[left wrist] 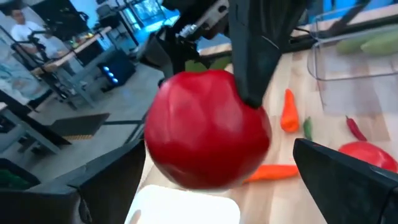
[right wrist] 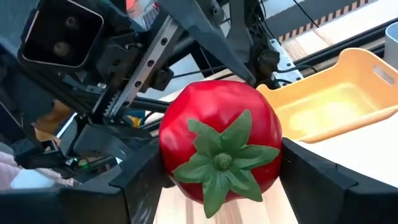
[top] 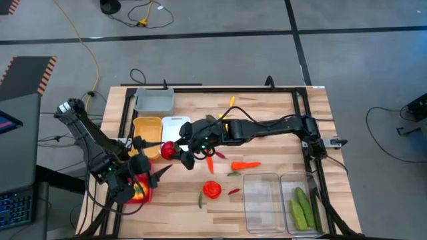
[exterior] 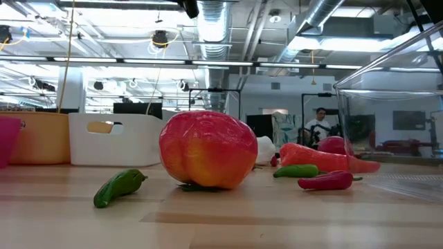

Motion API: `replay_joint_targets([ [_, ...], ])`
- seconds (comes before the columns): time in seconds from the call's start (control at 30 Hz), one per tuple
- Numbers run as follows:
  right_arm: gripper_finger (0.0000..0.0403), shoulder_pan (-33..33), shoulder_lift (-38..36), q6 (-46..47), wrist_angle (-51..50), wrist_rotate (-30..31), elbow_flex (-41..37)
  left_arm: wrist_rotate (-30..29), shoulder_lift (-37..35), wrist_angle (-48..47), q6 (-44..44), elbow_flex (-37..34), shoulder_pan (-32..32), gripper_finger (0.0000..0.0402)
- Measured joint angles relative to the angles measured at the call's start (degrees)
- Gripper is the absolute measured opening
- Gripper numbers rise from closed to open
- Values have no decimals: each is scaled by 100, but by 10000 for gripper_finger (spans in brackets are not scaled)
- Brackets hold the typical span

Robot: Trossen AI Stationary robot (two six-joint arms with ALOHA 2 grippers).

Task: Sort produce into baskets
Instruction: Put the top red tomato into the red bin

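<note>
**Red tomato held between two robot arms above a wooden table**

The right gripper (top: 175,152) has its two dark fingers (right wrist: 323,180) clamped on either side of a red toy tomato (right wrist: 219,140) with a green leafy stem cap. It holds the tomato in the air just beside the white basket (top: 175,125) and the yellow basket (top: 147,129), near the left middle of the table (top: 267,110). The right arm stretches across the table from the right side to reach this spot.

The left gripper (top: 152,160) faces the same tomato from the opposite side. Its fingers (left wrist: 348,180) stand wide apart and hold nothing; the tomato hangs between them in the left wrist view. Just beside the left arm lies the red basket (top: 142,192), with some yellow and orange produce in it, partly hidden by the arm.

Farther out, loose produce lies on the table: a large red and orange pepper (top: 212,189), an orange carrot (top: 245,165), a second small carrot (top: 209,164), a red chili (top: 233,191) and a few small green pieces. A yellow piece (top: 231,102) lies near the far edge, and a grey basket (top: 154,99) sits at the far left corner.

Two clear baskets stand side by side at the near right. One (top: 261,200) looks empty; the other (top: 301,180) holds green cucumbers (top: 300,208).

In the room beyond the table, a person (exterior: 320,126) is at a workstation.
</note>
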Motion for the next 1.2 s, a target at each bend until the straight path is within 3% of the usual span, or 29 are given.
replay_joint_targets([
  [0.37, 306, 0, 0, 56, 507, -14, 0, -372, 0, 37, 94, 0, 188, 387],
  [0.83, 307, -7, 0, 56, 517, -16, 0, -374, 0, 52, 88, 0, 223, 275],
  [1.2, 347, -7, 0, 41, 510, -16, 0, -374, 0, 65, 87, 0, 223, 276],
])
